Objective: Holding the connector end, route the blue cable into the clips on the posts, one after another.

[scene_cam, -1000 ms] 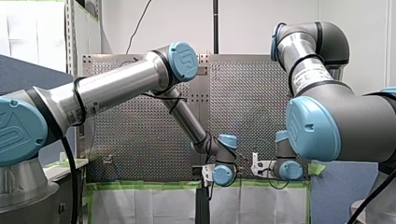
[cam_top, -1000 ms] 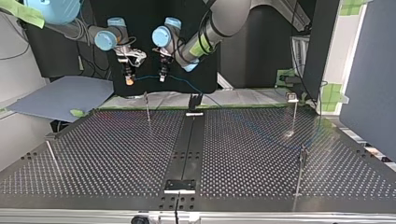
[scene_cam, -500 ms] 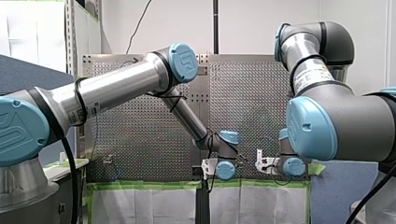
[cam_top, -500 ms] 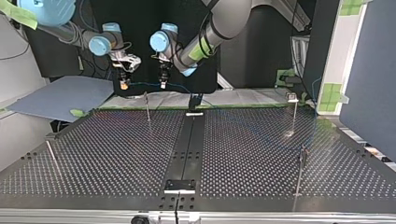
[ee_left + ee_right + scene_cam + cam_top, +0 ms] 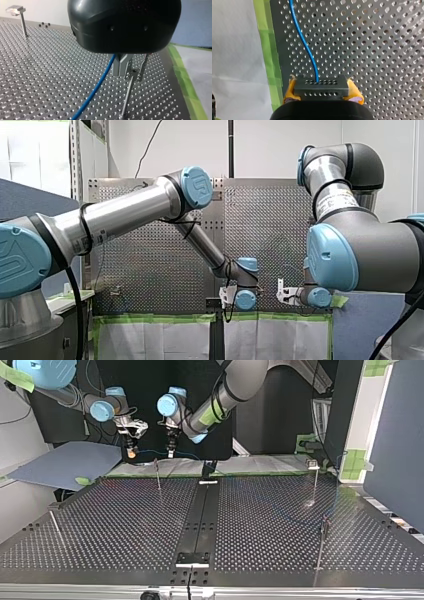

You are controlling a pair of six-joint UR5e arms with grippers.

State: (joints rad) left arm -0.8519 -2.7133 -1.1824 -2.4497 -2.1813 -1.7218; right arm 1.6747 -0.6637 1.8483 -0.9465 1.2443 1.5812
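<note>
My right gripper (image 5: 322, 88) clenches the black connector (image 5: 321, 93), blue cable (image 5: 299, 32) leaving at 12 o'clock; my left gripper (image 5: 122, 68) pinches that cable beside a clip post (image 5: 127, 97)

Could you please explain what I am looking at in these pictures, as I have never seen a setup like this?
These are two robot arms working over a perforated metal table. One picture looks from behind the arms, one looks from across the table facing them, and two come from cameras on the wrists. Thin posts with clips on top stand on the table. My right gripper, with yellow pads, holds the black connector at the end of the blue cable. My left gripper is closed on the cable further along, close to the nearest post.
</note>
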